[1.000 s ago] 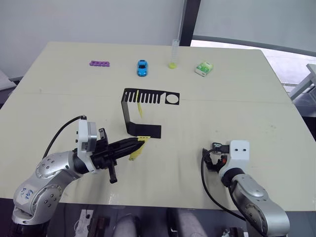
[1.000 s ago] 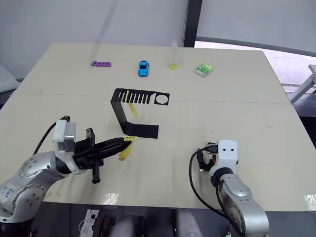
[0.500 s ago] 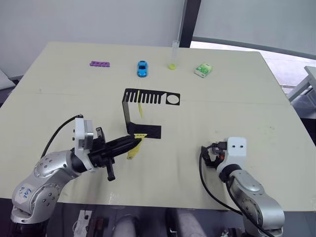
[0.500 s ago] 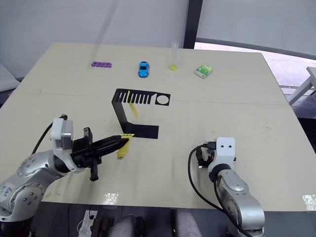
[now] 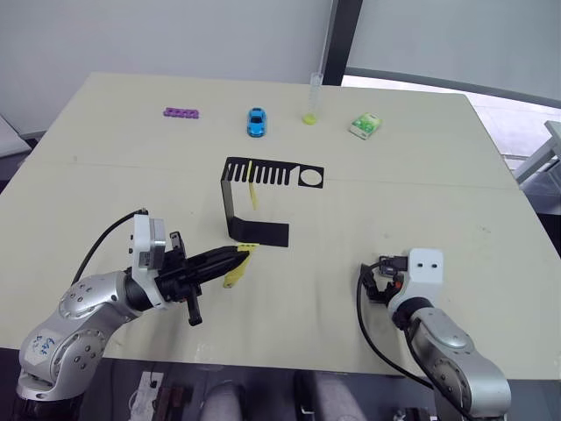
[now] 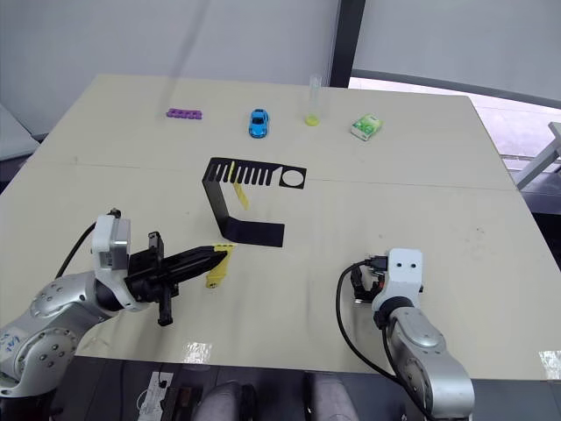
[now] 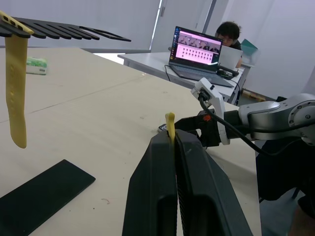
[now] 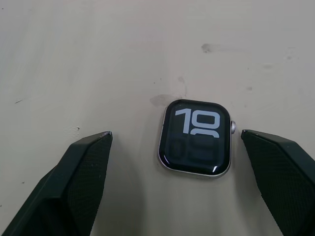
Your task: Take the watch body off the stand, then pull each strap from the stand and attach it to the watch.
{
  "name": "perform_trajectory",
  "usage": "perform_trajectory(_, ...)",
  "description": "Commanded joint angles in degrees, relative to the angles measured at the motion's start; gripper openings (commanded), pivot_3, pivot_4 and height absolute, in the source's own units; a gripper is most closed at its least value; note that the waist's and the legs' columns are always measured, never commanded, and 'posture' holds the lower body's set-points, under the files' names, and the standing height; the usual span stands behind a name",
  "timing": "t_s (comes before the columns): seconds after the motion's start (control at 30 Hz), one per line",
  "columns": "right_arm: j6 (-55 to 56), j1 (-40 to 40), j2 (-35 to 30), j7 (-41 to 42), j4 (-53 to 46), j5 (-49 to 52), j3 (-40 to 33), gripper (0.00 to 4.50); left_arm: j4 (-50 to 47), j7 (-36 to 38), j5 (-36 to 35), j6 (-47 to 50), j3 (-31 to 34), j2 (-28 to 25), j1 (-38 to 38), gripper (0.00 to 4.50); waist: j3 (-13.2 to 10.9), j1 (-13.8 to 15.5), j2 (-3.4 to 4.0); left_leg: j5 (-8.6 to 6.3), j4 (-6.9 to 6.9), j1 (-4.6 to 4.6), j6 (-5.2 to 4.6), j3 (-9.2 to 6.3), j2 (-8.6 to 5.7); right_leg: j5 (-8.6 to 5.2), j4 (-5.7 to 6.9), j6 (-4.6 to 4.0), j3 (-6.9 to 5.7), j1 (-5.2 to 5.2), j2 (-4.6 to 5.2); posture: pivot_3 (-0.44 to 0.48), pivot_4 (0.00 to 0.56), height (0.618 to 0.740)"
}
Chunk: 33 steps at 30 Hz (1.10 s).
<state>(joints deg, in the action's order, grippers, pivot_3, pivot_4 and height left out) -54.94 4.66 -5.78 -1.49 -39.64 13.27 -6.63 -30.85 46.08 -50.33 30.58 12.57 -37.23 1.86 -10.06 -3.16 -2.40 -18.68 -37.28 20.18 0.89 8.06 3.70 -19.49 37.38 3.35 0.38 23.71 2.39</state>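
Hidden and cut-off parts of the scene

The watch body [image 8: 195, 137] is being hidden from the head views by the right gripper [image 5: 379, 287]. Most of the held strap [image 7: 170, 126] is being covered by the left gripper [image 7: 173, 142] in the left wrist view. The stand [image 7: 54, 27] is being cropped there, and the purple piece [image 5: 181, 113], possibly beads, is too small to be told.

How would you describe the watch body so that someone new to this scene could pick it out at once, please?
Start at the black stand in the middle of the table, then look towards the near edge on the robot's right, where the right gripper is open. The watch body lies flat on the table between its fingers. It is the only dark rounded square showing white digits, with no strap on it.
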Motion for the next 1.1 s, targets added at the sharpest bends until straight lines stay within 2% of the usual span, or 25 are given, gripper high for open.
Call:
perform_trajectory(0.03, 0.11, 0.28, 0.44, 0.08, 2.53, -0.18, -0.21, 4.46, -1.44, 0.75, -0.55, -0.17, 0.8, -0.85, 0.11, 0.0, 0.01, -0.01, -0.01, 0.0, 0.0, 0.0, 0.0, 0.0, 0.0, 0.0, -0.01, 0.0, 0.0, 0.0, 0.0, 0.0, 0.15, 0.74)
perform_trajectory(0.3, 1.7, -0.1, 0.69, 0.16, 4.71, -0.75, 1.49, 4.46, -1.81, 0.67, -0.48, 0.14, 0.63, -1.21, -0.07, 0.0, 0.14, -0.24, -0.23, 0.0, -0.01, -0.04, 0.0, 0.01, -0.01, 0.01, 0.02, 0.01, 0.01, -0.04, 0.02, 0.0, 0.15, 0.74)
perform_trajectory(0.33, 1.8, 0.01, 0.6, 0.26, 4.82, -0.78, 1.48, 4.07, -2.07, 0.53, -0.67, 0.27, 0.72, -1.17, -0.3, 0.0, 0.15, -0.24, -0.24, 0.0, 0.0, -0.04, 0.0, 0.0, -0.01, 0.0, 0.01, 0.0, 0.0, -0.04, 0.02, 0.0, 0.15, 0.74)
perform_trajectory(0.37, 1.82, 0.05, 0.48, 0.34, 4.95, -0.88, 1.49, 3.93, -2.24, 0.43, -0.81, 0.37, 0.78, -1.14, -0.42, 0.0, 0.16, -0.24, -0.25, 0.0, 0.0, -0.04, 0.0, 0.0, 0.0, 0.0, 0.01, 0.01, 0.0, -0.04, 0.02, 0.0, 0.15, 0.74)
perform_trajectory(0.43, 2.06, -0.19, 0.25, 0.69, 5.58, -1.14, 1.62, 3.12, -2.4, 0.36, -0.95, 0.45, 0.83, -1.12, -0.6, 0.0, 0.16, -0.29, -0.26, 0.0, 0.0, -0.03, 0.0, 0.01, 0.0, 0.01, 0.01, 0.01, 0.01, -0.04, 0.03, 0.0, 0.15, 0.74)
perform_trajectory(0.53, 2.5, -1.25, 0.66, 0.64, 7.09, -1.15, 1.28, 1.68, -2.31, 0.34, -0.9, 0.42, 0.82, -1.11, -0.49, 0.0, 0.16, -0.32, -0.26, 0.01, 0.03, -0.06, 0.01, 0.0, 0.0, 0.0, 0.02, -0.01, 0.0, -0.04, 0.03, 0.0, 0.15, 0.74)
perform_trajectory(0.57, 2.56, -1.61, 0.83, 0.58, 7.59, -1.04, 1.02, 1.5, -2.24, 0.34, -0.93, 0.43, 0.89, -1.13, -0.4, 0.0, 0.16, -0.33, -0.26, 0.01, 0.04, -0.06, 0.02, 0.0, 0.0, 0.0, 0.02, -0.01, 0.0, -0.04, 0.03, 0.0, 0.15, 0.74)
perform_trajectory(0.83, 3.51, -3.44, -1.25, 4.16, 8.45, 1.16, -0.94, 1.5, -2.17, 0.69, -0.96, 0.32, 2.48, -2.05, -1.07, 0.0, 0.22, -0.49, -0.35, 0.01, 0.04, -0.07, 0.01, 0.0, 0.01, 0.0, 0.02, -0.02, 0.01, -0.05, 0.03, 0.0, 0.15, 0.74)
perform_trajectory(1.0, 1.72, -8.25, -6.51, 14.7, 6.67, 10.38, -4.52, 1.5, -1.76, 1.32, 0.45, -1.25, 4.18, -3.34, -0.1, 0.0, 0.09, -0.49, -0.16, 0.0, 0.03, -0.04, -0.01, 0.0, 0.0, 0.01, 0.02, -0.02, 0.01, -0.01, 0.03, 0.0, 0.15, 0.74)
perform_trajectory(1.1, -1.99, -12.38, -11.5, 24.25, 8.04, 19.81, -6.84, 1.5, -1.05, 4.65, 7.56, -6.35, 4.33, -6.87, -0.33, 0.0, -0.14, -0.3, 0.22, 0.01, 0.06, 0.01, -0.02, 0.0, 0.01, 0.0, 0.02, -0.03, 0.0, 0.05, 0.01, 0.0, 0.15, 0.74)
